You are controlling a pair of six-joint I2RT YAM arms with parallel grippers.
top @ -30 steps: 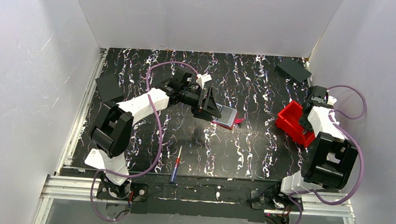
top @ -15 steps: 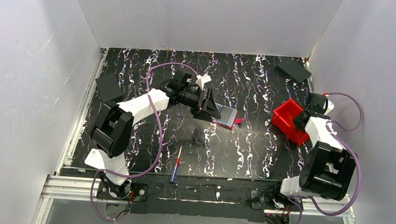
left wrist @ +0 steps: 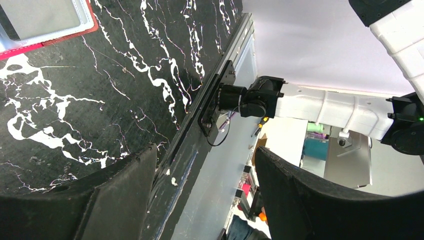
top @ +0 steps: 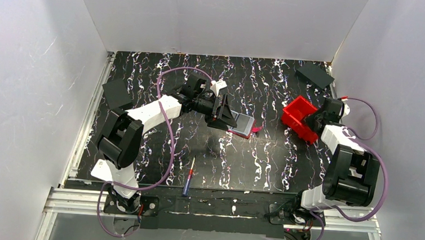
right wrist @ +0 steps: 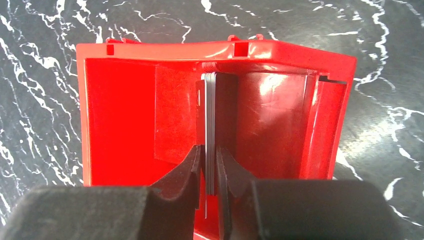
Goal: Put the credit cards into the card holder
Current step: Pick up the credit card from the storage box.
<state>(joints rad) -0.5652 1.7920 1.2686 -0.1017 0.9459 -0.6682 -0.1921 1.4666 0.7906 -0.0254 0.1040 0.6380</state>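
- Several cards [right wrist: 212, 115] stand on edge, stacked, in the red bin [right wrist: 115, 100] at the table's right; their long axis runs away from the right gripper [right wrist: 210, 172] toward the bin's far wall.
- That gripper pinches the stack's near end: the pick-up step.
- Wide and empty, the left gripper [left wrist: 205, 160] sits beside the holder [top: 244, 124], which lies open mid-table.
- Next, likely: open and let go, still at the bin.

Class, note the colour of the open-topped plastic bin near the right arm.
The bin is bright red; the right wrist view shows it best.
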